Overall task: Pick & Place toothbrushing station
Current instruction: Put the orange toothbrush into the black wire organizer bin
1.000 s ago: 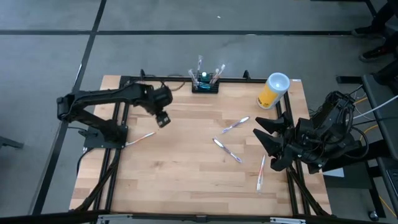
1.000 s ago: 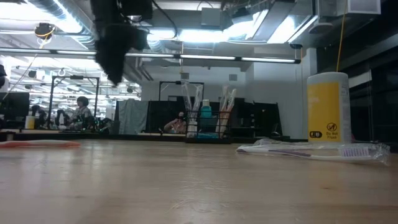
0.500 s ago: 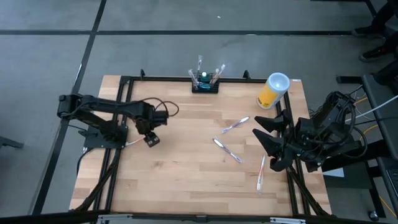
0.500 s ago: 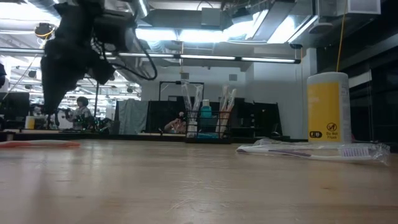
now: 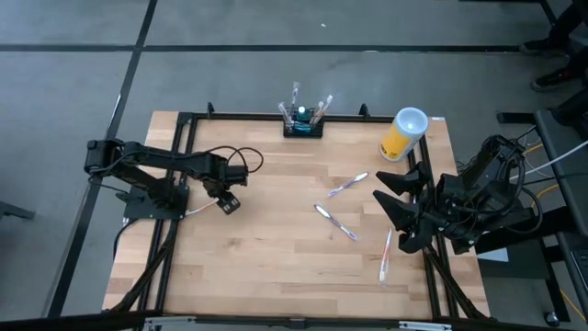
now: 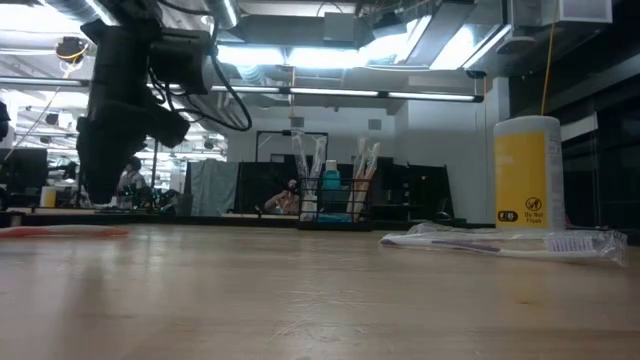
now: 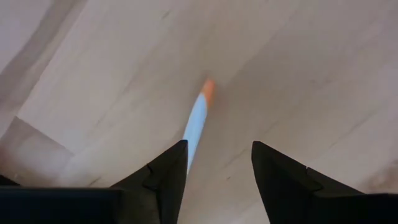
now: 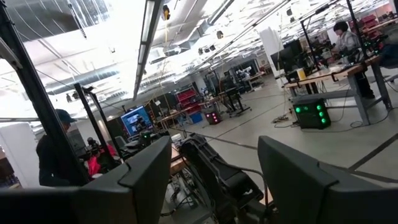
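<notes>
The toothbrushing station (image 5: pixel 302 124) is a small black rack with several brushes standing in its slots; it rests on the table at the middle of the far edge and also shows in the low view (image 6: pixel 335 195). My left gripper (image 5: pixel 228 202) is open, points down and hovers at the table's left over a loose toothbrush (image 5: pixel 207 206). In the left wrist view the gripper (image 7: pixel 217 155) stands above that white brush with an orange tip (image 7: pixel 198 121), without touching it. My right gripper (image 5: pixel 393 213) is open and empty at the table's right edge; the right wrist view (image 8: pixel 214 168) shows its fingers wide apart.
A white wipes canister with a yellow label (image 5: pixel 404 135) stands at the far right. Loose toothbrushes lie right of the middle (image 5: pixel 347 185), (image 5: pixel 335 222) and near the right edge (image 5: pixel 385 256). A black frame (image 5: pixel 248 117) runs along the table's edges.
My left gripper has gone from near the rack toward the table's near left and down, and now hovers low over the loose toothbrush at the left. Nothing on the table has moved.
</notes>
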`<state>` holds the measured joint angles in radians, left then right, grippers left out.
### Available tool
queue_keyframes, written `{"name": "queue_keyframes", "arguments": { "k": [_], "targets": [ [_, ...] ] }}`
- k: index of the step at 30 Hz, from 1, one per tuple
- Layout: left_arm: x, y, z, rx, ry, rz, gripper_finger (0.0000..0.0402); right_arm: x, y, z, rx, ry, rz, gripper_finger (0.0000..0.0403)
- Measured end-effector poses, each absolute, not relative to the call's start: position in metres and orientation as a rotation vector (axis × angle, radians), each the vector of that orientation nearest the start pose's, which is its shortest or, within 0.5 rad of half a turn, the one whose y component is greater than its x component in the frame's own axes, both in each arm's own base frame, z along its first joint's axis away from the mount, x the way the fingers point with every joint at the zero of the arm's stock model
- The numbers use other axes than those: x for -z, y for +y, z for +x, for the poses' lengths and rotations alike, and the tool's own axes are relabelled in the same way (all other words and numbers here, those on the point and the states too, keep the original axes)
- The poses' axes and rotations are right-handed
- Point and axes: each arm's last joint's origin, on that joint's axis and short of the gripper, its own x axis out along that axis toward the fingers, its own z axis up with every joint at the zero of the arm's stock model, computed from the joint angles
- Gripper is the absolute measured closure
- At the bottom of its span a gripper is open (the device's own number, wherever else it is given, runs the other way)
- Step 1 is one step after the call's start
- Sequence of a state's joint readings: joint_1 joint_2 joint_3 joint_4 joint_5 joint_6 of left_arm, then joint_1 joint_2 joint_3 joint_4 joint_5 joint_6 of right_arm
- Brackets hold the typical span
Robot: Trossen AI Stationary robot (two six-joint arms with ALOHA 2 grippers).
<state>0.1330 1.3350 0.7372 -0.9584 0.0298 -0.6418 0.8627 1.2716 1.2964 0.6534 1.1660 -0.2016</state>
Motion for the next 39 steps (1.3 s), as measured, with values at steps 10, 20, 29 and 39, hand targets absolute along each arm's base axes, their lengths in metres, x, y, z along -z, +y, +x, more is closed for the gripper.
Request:
{"name": "queue_keyframes", "arguments": {
  "k": [10, 20, 29, 39],
  "targets": [
    [-0.166, 0.030, 0.201, -0.548, 1.503, -0.580, 0.0238, -0.472, 0.171, 0.181, 0.293, -0.337, 0.376, 0.0160],
    [-0.130, 0.032, 0.211, -0.520, 1.700, -0.521, 0.0230, -0.472, 0.173, 0.180, 0.268, -0.344, 0.383, 0.0160],
    [-0.129, 0.031, 0.219, -0.463, 1.682, -0.565, 0.0351, -0.472, 0.174, 0.179, 0.262, -0.344, 0.399, 0.0160],
    [-0.160, 0.039, 0.277, -0.295, 1.196, -0.854, 0.0388, -0.472, 0.174, 0.179, 0.280, -0.335, 0.383, 0.0160]
  ]
}}
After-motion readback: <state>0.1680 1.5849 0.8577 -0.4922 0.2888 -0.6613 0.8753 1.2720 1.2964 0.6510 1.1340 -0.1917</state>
